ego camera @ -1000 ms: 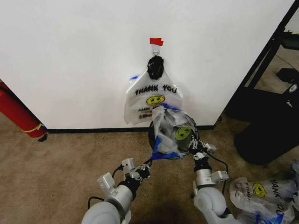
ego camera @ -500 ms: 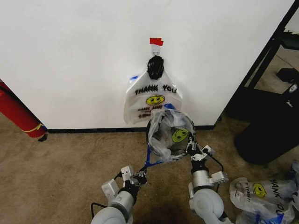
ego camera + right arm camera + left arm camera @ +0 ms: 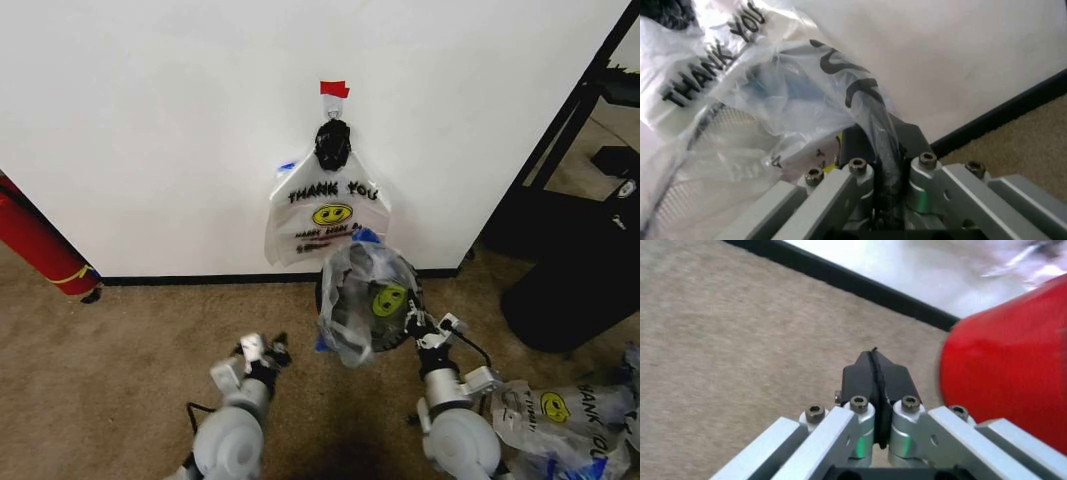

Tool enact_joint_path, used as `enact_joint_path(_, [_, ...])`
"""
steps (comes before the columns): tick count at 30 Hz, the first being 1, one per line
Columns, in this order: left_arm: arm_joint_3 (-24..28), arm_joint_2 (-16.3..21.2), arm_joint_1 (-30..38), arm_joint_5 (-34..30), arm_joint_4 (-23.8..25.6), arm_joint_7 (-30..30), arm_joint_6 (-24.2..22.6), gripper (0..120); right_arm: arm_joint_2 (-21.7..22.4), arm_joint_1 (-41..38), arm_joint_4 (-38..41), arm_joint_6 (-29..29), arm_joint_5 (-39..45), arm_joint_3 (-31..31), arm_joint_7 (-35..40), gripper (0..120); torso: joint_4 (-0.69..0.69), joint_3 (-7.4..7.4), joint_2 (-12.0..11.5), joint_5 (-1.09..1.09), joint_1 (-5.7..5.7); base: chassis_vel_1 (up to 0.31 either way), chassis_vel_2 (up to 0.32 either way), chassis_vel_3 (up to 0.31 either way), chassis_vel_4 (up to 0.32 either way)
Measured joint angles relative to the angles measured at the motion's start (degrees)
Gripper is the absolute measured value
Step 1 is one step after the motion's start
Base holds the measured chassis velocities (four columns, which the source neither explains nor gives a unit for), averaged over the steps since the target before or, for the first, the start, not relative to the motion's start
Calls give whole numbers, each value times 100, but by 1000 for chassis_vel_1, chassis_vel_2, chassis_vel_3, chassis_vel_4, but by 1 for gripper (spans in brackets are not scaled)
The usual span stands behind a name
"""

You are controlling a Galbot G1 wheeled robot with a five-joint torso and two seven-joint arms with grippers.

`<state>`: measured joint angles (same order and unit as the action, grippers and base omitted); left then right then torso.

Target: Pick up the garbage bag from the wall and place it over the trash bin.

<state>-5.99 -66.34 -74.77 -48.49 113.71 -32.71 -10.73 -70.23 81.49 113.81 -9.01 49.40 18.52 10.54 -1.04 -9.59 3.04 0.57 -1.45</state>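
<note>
Head view: bag [image 3: 362,300] drapes over the bin [image 3: 395,335] by the wall [image 3: 150,120], below more bags hanging there. Right tool [image 3: 432,328] pinches the bag's right edge, fingers [image 3: 867,145] clamped on plastic. Left tool [image 3: 262,350] sits left over carpet, fingers [image 3: 863,375] closed, empty.

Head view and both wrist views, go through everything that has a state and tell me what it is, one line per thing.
garbage bag: draped over the bin, one edge pinched by the right claw
trash bin: upright on the carpet, mostly covered by the bag
bags on the wall: hanging from a hook
left claw: shut, holding nothing, low over the carpet
right claw: shut on the bag
loose bags: lying on the floor
</note>
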Motion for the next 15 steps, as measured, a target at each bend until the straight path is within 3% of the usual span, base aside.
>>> enact_joint_path(5, [91,-47,-33,161,-154,144,119,0,-19,-81,-33,44,-2,8,1,1,0,0,0,1,0,0,0,0,0])
enact_joint_path(7, [130,-33,-130,722,-154,612,592,0,-83,-134,-130,-51,-177,-31,3,1,0,0,0,0,0,0,0,0,0])
enact_joint_path(8, [130,-33,-130,722,-154,612,592,0,-83,-134,-130,-51,-177,-31,3,1,0,0,0,0,0,0,0,0,0])
enact_joint_path(9, [143,4,-207,1164,-148,962,932,0,-119,-160,-195,-111,-328,-47,9,1,1,0,0,0,0,0,0,0,0])
enact_joint_path(10, [175,110,-380,2588,-84,2356,1916,13,-248,-185,-346,-302,-935,-133,42,1,1,0,0,0,0,0,0,0,0])
enact_joint_path(14, [197,129,-282,4216,-294,3495,2817,31,-395,-151,-415,-625,-1960,-351,-2,1,1,0,0,0,0,0,0,0,0])
enact_joint_path(15, [197,129,-282,4216,-294,3495,2817,31,-395,-151,-415,-625,-1960,-351,-2,1,1,0,0,0,0,0,0,0,0])
